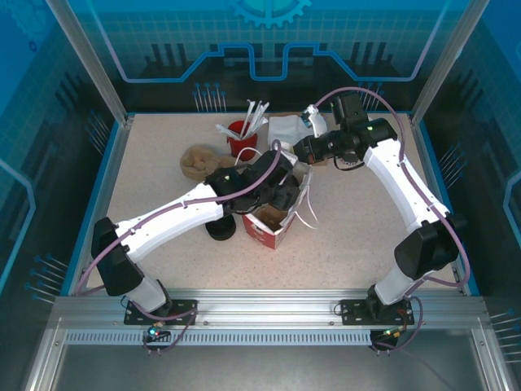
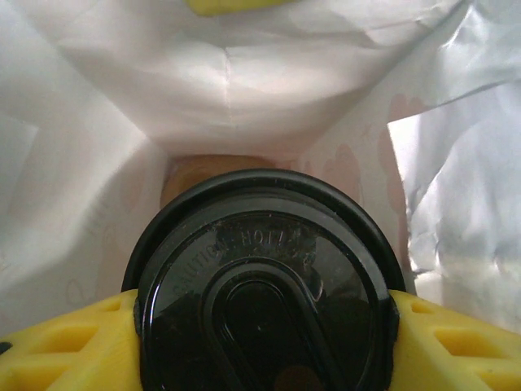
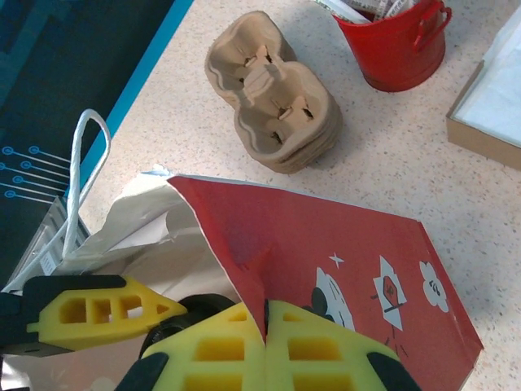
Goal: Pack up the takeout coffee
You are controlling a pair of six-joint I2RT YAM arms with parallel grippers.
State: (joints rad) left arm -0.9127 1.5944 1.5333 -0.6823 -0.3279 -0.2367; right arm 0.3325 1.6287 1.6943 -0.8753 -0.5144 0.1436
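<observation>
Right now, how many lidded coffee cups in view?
1: the takeout coffee, held by the left gripper inside the bag whose rim the right gripper pinches. Others may be hidden.

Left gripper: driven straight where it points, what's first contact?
The left gripper, shut on the takeout coffee, points into the bag; likely first meets the tan patch at its far end. Depth unclear.

Bag (image 1: 269, 229) mid-surface (image 1: 358, 236), takeout coffee (image 2: 264, 277) inside it.
The left pincer (image 2: 264, 338) reaches into the bag, closed around the coffee; the right pincer (image 3: 264, 346) clamps the bag's rim. Behind the bag to its left lie cup carriers (image 1: 198, 160); a bucket (image 1: 242, 142) and a box (image 1: 289, 129) stand behind it; a low ring (image 1: 220, 227) lies just left.
</observation>
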